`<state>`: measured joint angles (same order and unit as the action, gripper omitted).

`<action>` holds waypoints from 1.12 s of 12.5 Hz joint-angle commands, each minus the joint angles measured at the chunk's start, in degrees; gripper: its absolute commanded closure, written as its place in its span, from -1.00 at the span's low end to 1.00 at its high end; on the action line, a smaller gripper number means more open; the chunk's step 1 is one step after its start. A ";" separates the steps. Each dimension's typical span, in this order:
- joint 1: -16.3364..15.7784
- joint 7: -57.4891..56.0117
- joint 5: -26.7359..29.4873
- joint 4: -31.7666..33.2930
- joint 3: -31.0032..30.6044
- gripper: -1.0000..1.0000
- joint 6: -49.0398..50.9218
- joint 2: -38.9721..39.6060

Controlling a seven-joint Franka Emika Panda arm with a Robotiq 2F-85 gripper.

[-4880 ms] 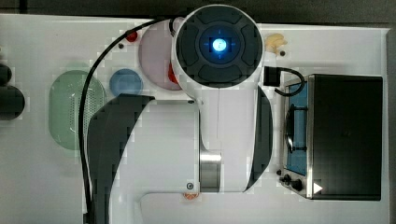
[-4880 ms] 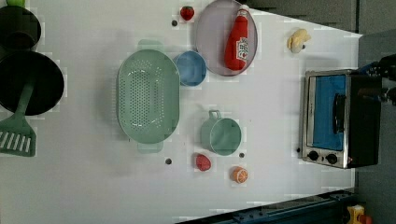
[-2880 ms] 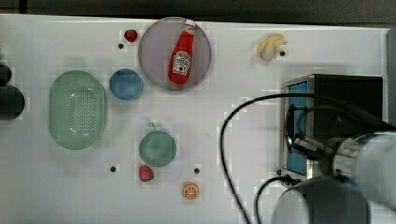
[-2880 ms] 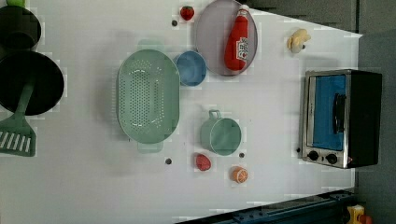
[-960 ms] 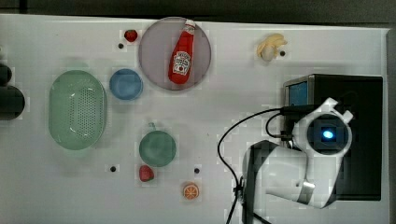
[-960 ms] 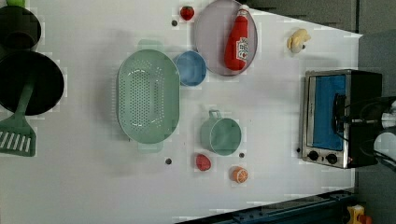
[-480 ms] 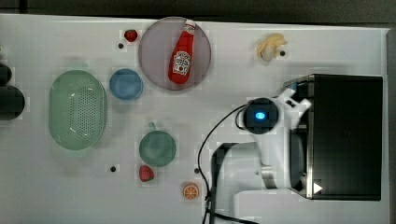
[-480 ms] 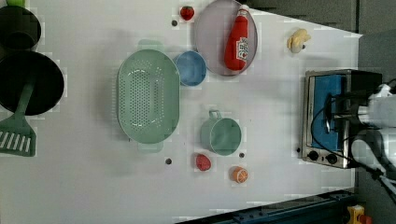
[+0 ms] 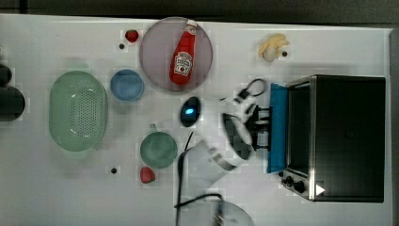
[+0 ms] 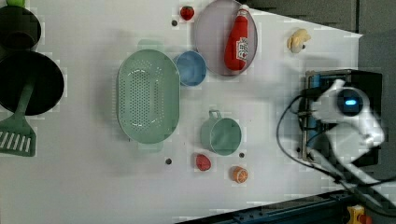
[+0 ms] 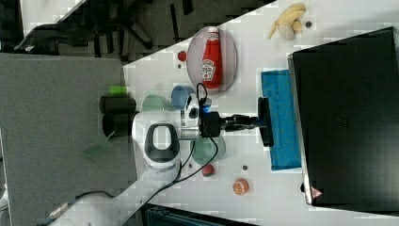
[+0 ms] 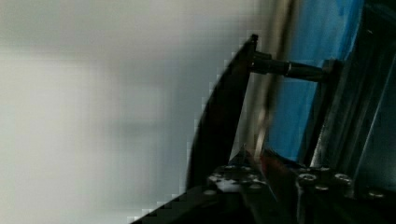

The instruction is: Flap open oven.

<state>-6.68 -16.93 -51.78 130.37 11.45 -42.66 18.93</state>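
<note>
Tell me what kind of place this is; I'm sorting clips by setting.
Most likely a robot lab's mock kitchen bench: a white table laid out with a toaster oven, a ketchup bottle on a plate and a green colander, with office chairs on the floor beyond.

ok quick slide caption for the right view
Panda arm's gripper closed on the dark handle of the oven, its blue glass door flapped partly open.

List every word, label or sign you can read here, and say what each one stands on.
Ketchup bottle: white label with dark print, too blurred to read.
Oven, near a corner of its top: red-edged warning triangle, symbol unreadable.
Oven front by the knobs: no legible markings.
Nothing else carries text.
</note>
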 commanded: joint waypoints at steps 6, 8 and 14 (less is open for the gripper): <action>-8.30 32.80 -12.51 -4.03 -1.17 0.65 5.30 14.56; -9.35 32.81 -13.05 -5.65 -1.28 0.65 5.29 17.34; -11.49 33.10 -12.47 -7.88 -1.46 0.65 6.43 16.51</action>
<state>-17.14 13.04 -63.34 125.89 10.11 -35.31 37.21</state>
